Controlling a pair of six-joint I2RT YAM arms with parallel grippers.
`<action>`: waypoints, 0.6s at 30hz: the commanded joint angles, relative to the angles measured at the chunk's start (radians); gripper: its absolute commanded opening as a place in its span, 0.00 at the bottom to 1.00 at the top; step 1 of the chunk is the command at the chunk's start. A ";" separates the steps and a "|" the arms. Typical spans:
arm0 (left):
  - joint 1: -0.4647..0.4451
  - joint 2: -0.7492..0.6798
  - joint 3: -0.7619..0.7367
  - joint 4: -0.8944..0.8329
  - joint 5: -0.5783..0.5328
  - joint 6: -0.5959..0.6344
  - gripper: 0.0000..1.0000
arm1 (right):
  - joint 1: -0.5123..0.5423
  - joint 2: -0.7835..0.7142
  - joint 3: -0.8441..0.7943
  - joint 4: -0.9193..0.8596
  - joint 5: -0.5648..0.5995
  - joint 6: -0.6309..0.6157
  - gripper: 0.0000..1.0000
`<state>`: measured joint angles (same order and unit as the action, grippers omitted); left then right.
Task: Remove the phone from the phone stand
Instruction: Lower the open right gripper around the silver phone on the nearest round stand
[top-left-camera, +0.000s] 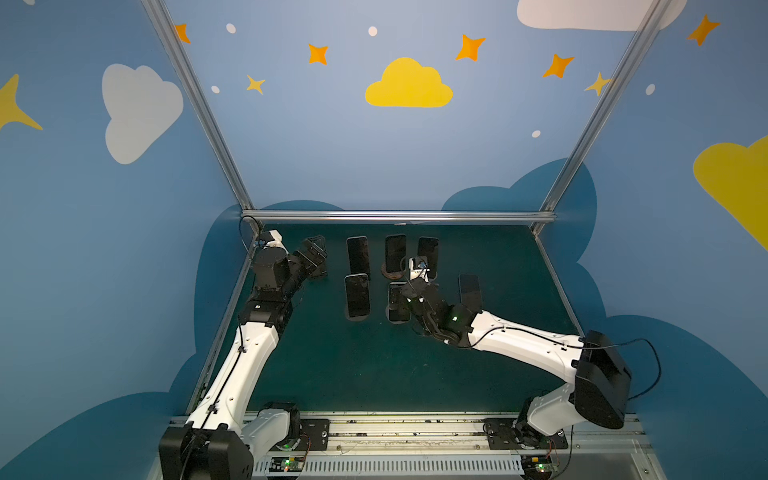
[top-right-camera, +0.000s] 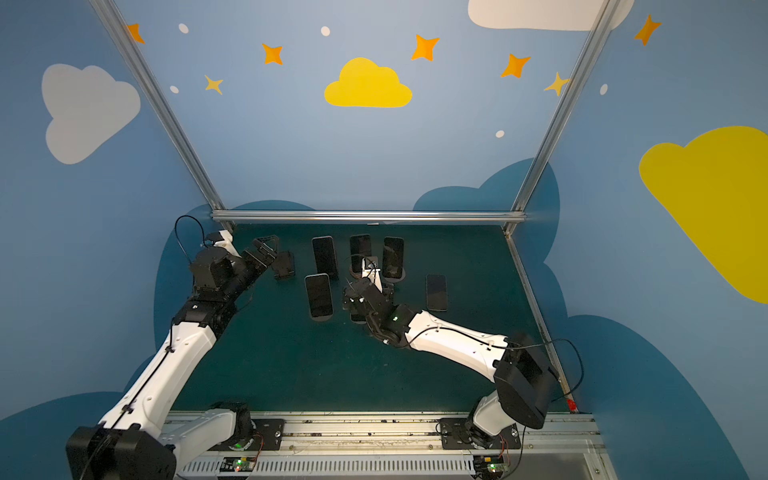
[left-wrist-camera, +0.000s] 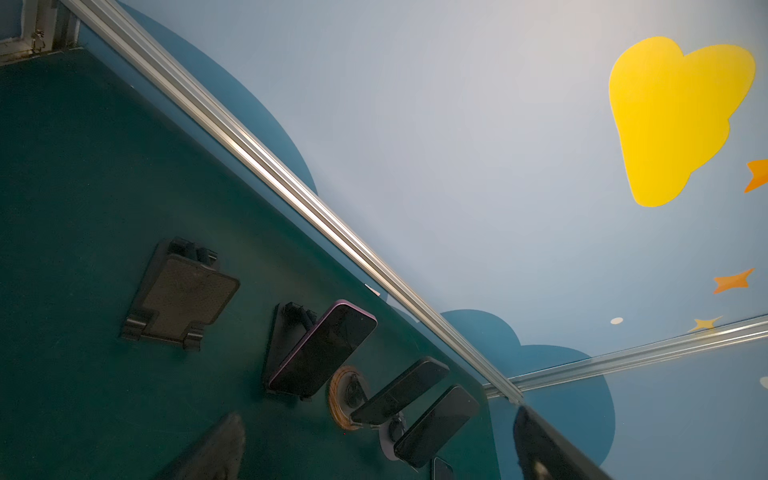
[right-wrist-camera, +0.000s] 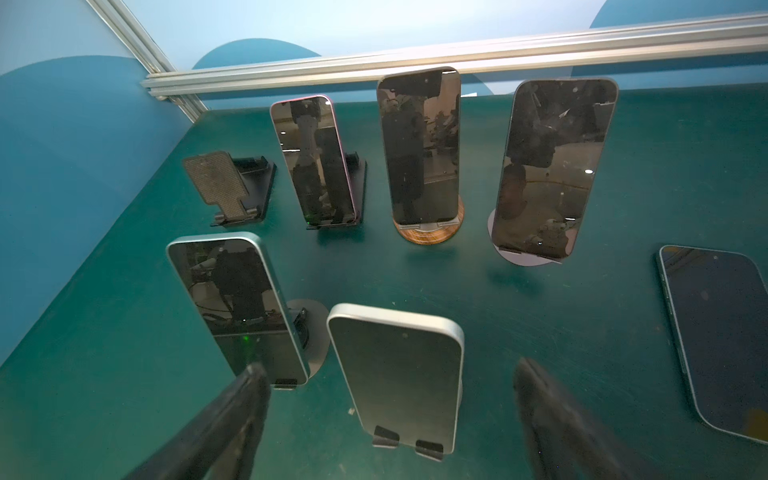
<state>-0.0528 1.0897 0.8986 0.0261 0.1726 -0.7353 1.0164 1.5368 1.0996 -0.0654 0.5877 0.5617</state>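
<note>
Silver-edged phone (right-wrist-camera: 399, 374) with a dark, dull screen, propped in portrait on a phone stand (right-wrist-camera: 386, 437) with two black lips, just on the robot's side of the wood-based stand (right-wrist-camera: 430, 237) on the green worktop (right-wrist-camera: 540, 332). Leaning back, long axis rising from the lips toward that stand, screen facing the right gripper (right-wrist-camera: 388, 368). Jaws spread wide either side, touching nothing. Open too and empty: left gripper (top-left-camera: 321, 257), well left of the wood-based stand.
</note>
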 joint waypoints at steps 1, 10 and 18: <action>0.003 -0.008 -0.004 0.032 0.016 -0.001 1.00 | -0.019 0.029 0.007 0.032 -0.039 0.008 0.92; 0.008 0.015 -0.003 0.045 0.032 -0.019 1.00 | -0.029 0.100 0.044 0.052 -0.062 -0.029 0.92; 0.009 0.026 -0.005 0.049 0.059 -0.022 1.00 | -0.029 0.142 0.046 0.085 -0.036 -0.004 0.92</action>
<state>-0.0490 1.1122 0.8986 0.0498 0.2016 -0.7570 0.9897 1.6577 1.1149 -0.0059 0.5343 0.5465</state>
